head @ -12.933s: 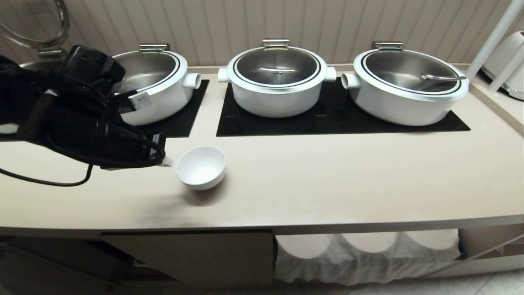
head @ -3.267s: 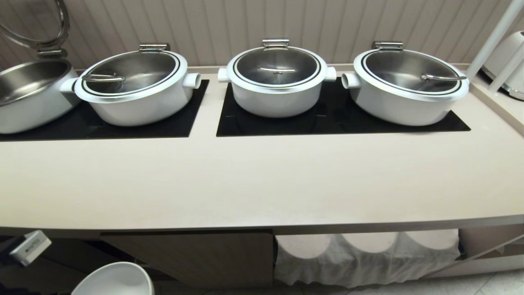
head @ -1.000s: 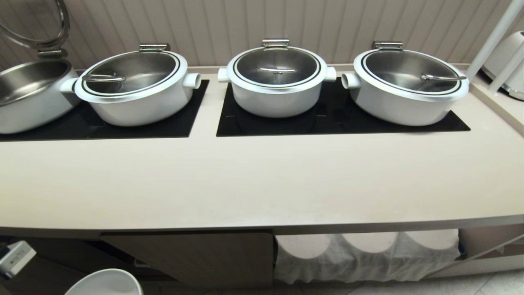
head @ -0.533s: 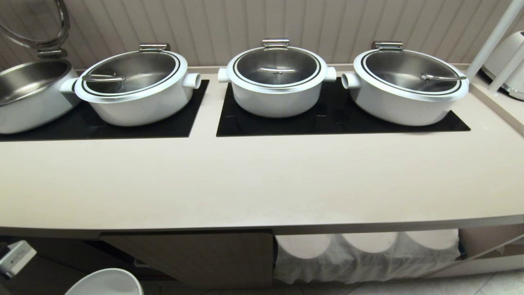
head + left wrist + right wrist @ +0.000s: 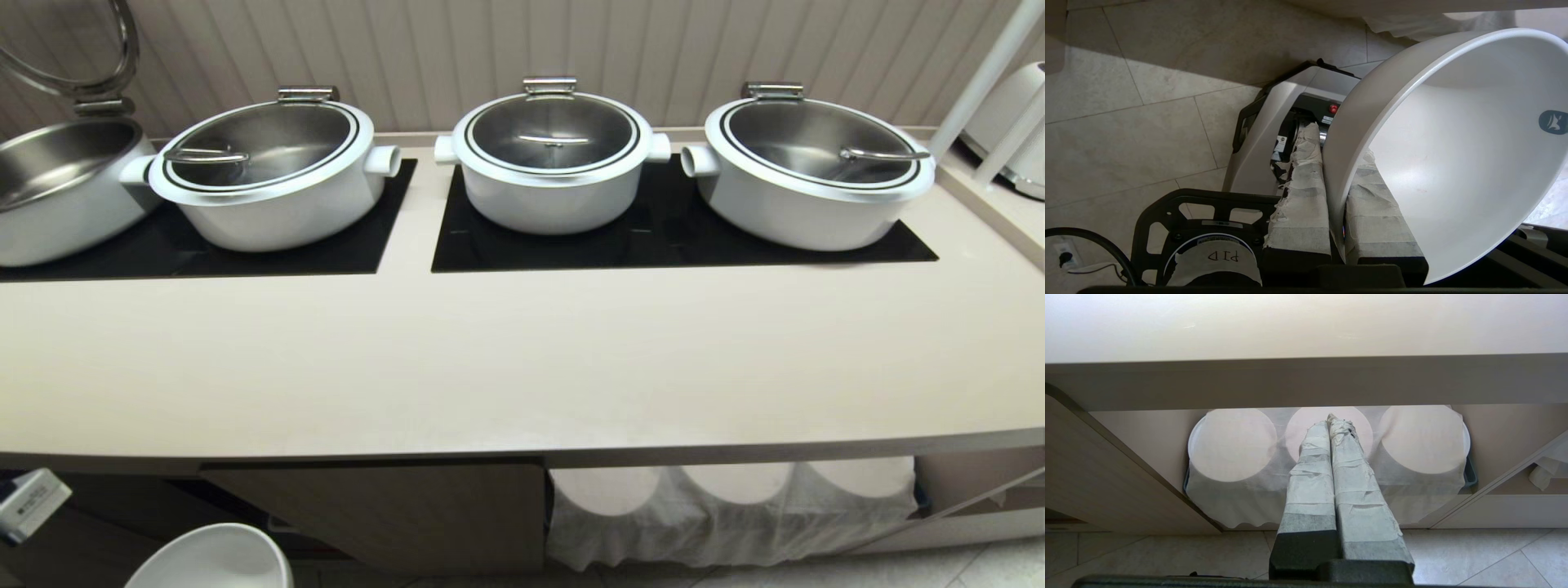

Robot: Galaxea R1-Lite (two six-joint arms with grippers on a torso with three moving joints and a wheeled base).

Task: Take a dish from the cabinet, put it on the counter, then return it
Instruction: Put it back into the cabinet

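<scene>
Left gripper (image 5: 1336,192) holds the dish (image 5: 1457,151) below the front edge of the surface (image 5: 522,359), off to the robot's left, in front of the cabinet (image 5: 384,510). Jaws are pinching the dish's rim: one taped finger lies outside the wall, the other inside the bowl. Dish is tilted, its mouth turned sideways in the left wrist view, with tiled floor (image 5: 1126,122) and part of the robot's base (image 5: 1274,122) behind it. In the head view only the upper arc of the dish (image 5: 212,559) shows at the lower left corner, near a small white-labelled part of the left arm (image 5: 31,502). Cabinet door (image 5: 392,514) stands open under the surface edge, dark interior to its left. Surface itself carries no dish; three white steel-lidded pots (image 5: 551,159) sit on black hob plates (image 5: 678,237) at the back, a fourth open pot (image 5: 57,192) at far left. Right gripper (image 5: 1332,428) hangs parked low in front of the cabinet, jaws pressed together, pointing toward three cloth-covered round stacks (image 5: 1327,457) on a shelf under the surface.
</scene>
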